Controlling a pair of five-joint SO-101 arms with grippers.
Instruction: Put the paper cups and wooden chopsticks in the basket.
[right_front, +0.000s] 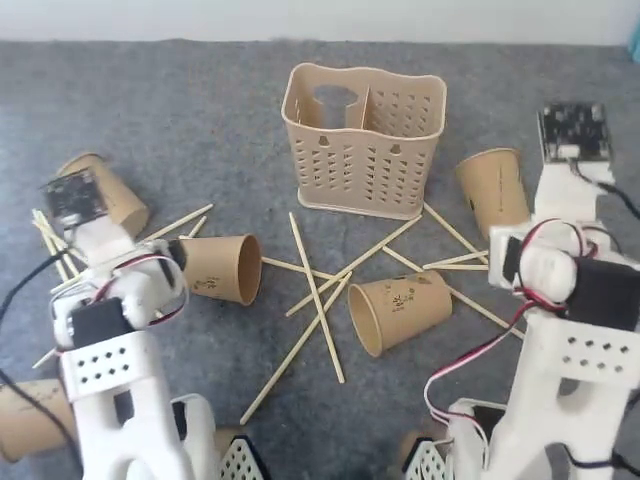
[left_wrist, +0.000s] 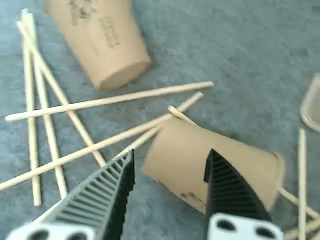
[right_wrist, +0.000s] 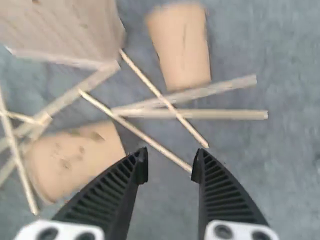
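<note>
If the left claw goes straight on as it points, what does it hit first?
Probably the paper cup lying on its side, right ahead of the open left claw; depth is uncertain.

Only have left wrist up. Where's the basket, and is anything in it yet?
Observer: The basket stands upright at the far middle of the grey mat. No cup or chopstick shows above its rim.
Operator: Right gripper state?
Observer: The right gripper is open above the mat, with a chopstick running toward its tips.
Operator: Closest cup to the basket?
Observer: A paper cup lies beside the basket on the right arm's side, not touching it.
</note>
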